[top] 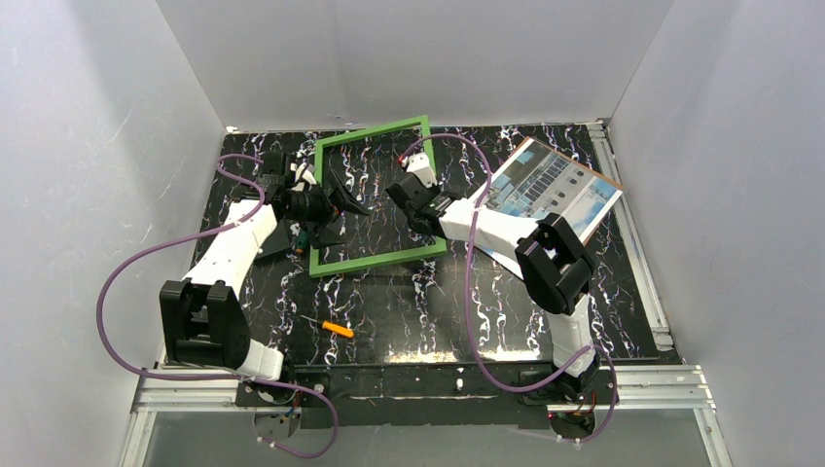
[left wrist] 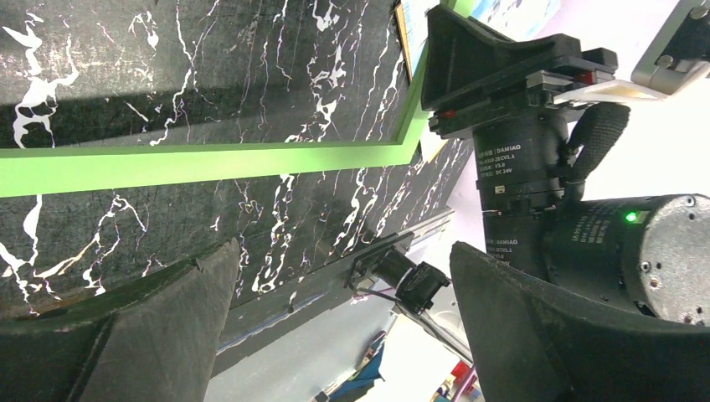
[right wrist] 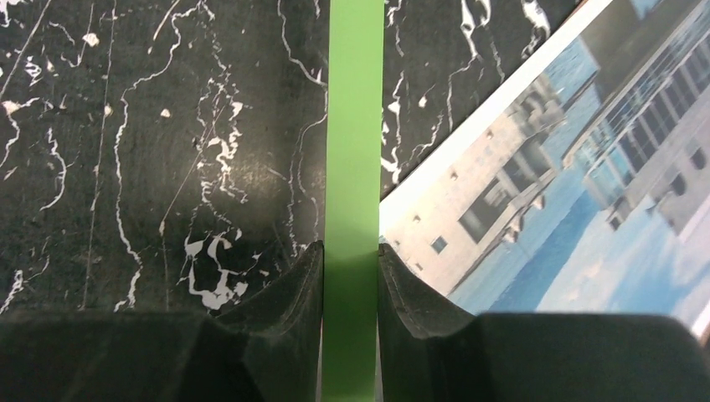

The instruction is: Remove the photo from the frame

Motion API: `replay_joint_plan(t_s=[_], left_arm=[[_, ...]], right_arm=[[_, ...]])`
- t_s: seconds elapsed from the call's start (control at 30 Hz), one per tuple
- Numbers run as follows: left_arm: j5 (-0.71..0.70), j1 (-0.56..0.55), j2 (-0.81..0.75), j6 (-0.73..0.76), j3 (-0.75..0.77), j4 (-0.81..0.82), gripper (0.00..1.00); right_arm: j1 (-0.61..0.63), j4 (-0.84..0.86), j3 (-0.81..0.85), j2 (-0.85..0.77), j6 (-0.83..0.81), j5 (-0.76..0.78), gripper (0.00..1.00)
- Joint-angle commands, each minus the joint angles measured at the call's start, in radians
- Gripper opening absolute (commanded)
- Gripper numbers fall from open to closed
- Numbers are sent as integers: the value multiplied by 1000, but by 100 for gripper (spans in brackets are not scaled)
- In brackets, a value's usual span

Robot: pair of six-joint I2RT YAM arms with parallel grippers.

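The green frame (top: 375, 260) is at the table's middle with the black table showing through its opening. The photo (top: 553, 188) of a white building under blue sky lies outside it at the back right. My right gripper (top: 416, 199) is shut on the frame's right bar; in the right wrist view the fingers (right wrist: 289, 285) pinch the green bar (right wrist: 353, 126), with the photo (right wrist: 553, 167) beside it. My left gripper (top: 336, 216) is open and empty over the frame's left side; its wrist view shows wide jaws (left wrist: 343, 260) and a green bar (left wrist: 209, 159).
A small orange tool (top: 338, 329) lies on the black marbled table (top: 409, 311) in front of the frame. Metal rails (top: 637, 253) edge the table on the right and near sides. White walls enclose it on three sides.
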Motion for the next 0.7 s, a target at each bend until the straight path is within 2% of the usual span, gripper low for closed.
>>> replay_joint_plan(t_s=[0.0,0.17,0.5,0.6,0.67], left_arm=[[18,9,-23,11,2,-73,97],[18,11,-19,8,-1,-69,96],[18,11,-18,7,-3,-67,96],[18,11,-19,7,-4,-67,96],[17,11,-16,6,-4,-67,97]], right_arm=[[9,-28,-25,-8,111,-46,1],[9,-57,-78,-21,190,-26,1],[9,-37,-115,-10,239,-111,4],[9,-41,-116,-7,249,-122,11],[9,-51,-116,-16,253,-119,21]])
